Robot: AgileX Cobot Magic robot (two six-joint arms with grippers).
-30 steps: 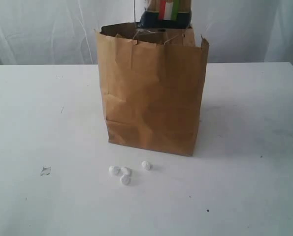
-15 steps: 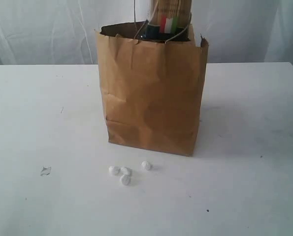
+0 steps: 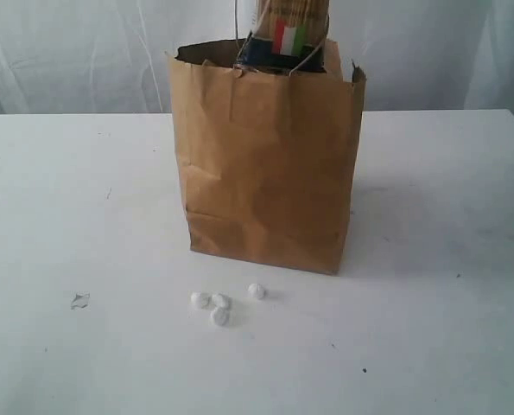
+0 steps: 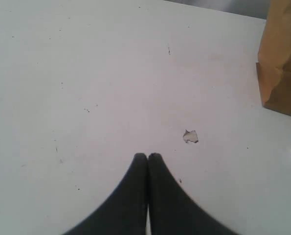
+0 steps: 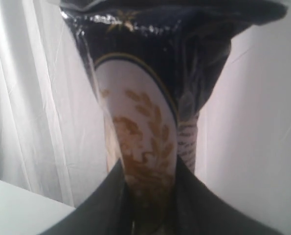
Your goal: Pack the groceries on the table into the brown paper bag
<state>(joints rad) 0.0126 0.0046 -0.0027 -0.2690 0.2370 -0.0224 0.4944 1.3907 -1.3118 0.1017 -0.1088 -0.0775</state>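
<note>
- Spaghetti packet (image 3: 287, 35): top centre of the exterior view, upright, lower end at the bag mouth, upper part cut off by the frame edge. Can't tell how deep it sits inside.
- Handling (my read): long, thin, light-ish. Dry pasta is stiff along its length but brittle, so it snaps if bent or dropped end-on. Film wrapper looks glossy, prob. slick and crinkly.
- Where to hold: across the flat faces nr one end, squeeze moderate. Long lever, so it will swing if tilted.
- Right gripper (image 5: 149, 164): clamped on the packet, dark fingers either side of the cream label w/ wheat print, navy end beyond.
- Brown paper bag (image 3: 265, 173): centre frame, standing open, creased walls, thin loop handles at the rim. Soft sides, could catch the packet's corner. Contents not visible.
- Table (image 3: 84, 199): white. No other groceries seen on it.
- Left gripper (image 4: 147, 156): clenched on nothing, tips together, hanging over bare tabletop.
- Odd bits: four small white lumps (image 3: 218, 303) in front of the bag, lower centre; paper scrap (image 3: 80, 301) lower left.
</note>
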